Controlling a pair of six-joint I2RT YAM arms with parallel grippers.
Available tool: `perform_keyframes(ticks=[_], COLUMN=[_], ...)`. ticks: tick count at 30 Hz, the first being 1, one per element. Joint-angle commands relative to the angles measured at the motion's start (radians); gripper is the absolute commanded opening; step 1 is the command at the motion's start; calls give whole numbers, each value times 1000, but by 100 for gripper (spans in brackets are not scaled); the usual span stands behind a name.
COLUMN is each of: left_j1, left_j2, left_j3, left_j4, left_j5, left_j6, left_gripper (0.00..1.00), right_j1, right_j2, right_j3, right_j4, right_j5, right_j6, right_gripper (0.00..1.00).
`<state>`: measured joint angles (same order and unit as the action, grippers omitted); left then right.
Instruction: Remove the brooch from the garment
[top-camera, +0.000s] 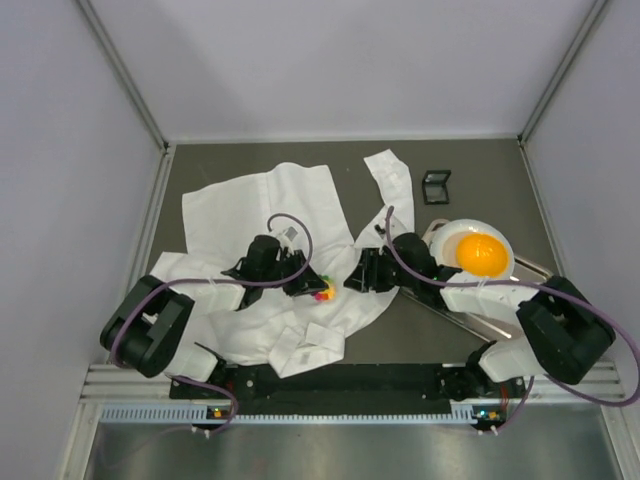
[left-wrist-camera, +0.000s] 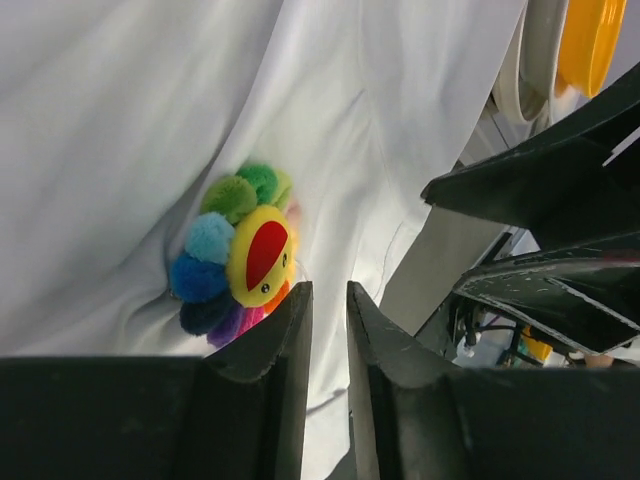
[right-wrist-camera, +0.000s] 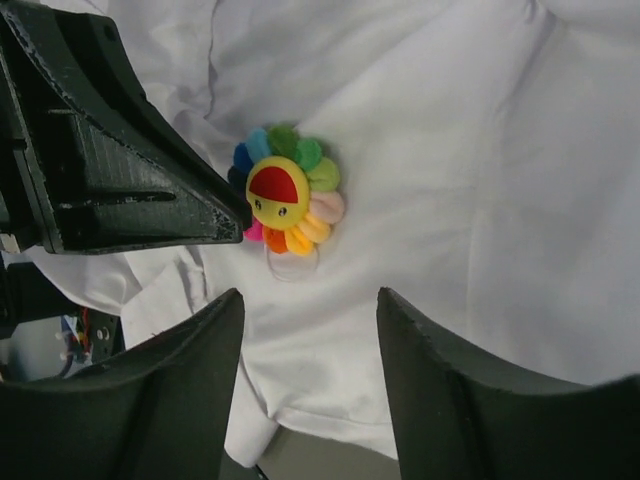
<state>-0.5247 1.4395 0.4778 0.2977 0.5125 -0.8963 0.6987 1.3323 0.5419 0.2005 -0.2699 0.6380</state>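
The garment (top-camera: 260, 215), a white creased shirt, lies spread over the table's left and middle. The brooch (top-camera: 322, 292), a small flower with many-coloured petals and a yellow and red face, sits on the garment near its right hem. It also shows in the left wrist view (left-wrist-camera: 245, 255) and the right wrist view (right-wrist-camera: 285, 200). My left gripper (top-camera: 308, 287) (left-wrist-camera: 330, 290) has its jaws drawn to a narrow slit with nothing seen between them. Its tip touches the brooch's left edge. My right gripper (top-camera: 352, 283) (right-wrist-camera: 310, 295) is open and empty, just right of the brooch, over the cloth.
A white plate (top-camera: 503, 240) with an orange thing (top-camera: 480, 252) stands on a metal tray (top-camera: 530, 268) at the right. A small black box (top-camera: 436, 186) lies at the back right. A shirt sleeve (top-camera: 388, 180) reaches toward the back.
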Motion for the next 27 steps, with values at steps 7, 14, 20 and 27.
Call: perform_keyframes(ticks=[7, 14, 20, 27], left_j1=[0, 2, 2, 2], left_j2=[-38, -24, -74, -77], left_j3=[-7, -33, -71, -79], left_j4=[31, 27, 28, 21], left_j5=[-131, -187, -233, -247], left_j6=[86, 83, 68, 63], left_gripper=[26, 25, 26, 26], right_j1=[47, 53, 64, 67], right_j2=[200, 264, 323, 370], right_j3=[16, -2, 15, 29], right_j4=[292, 407, 433, 468], right_j5=[-48, -52, -55, -86], right_j6=[37, 61, 72, 83], right_gripper=[48, 50, 55, 56])
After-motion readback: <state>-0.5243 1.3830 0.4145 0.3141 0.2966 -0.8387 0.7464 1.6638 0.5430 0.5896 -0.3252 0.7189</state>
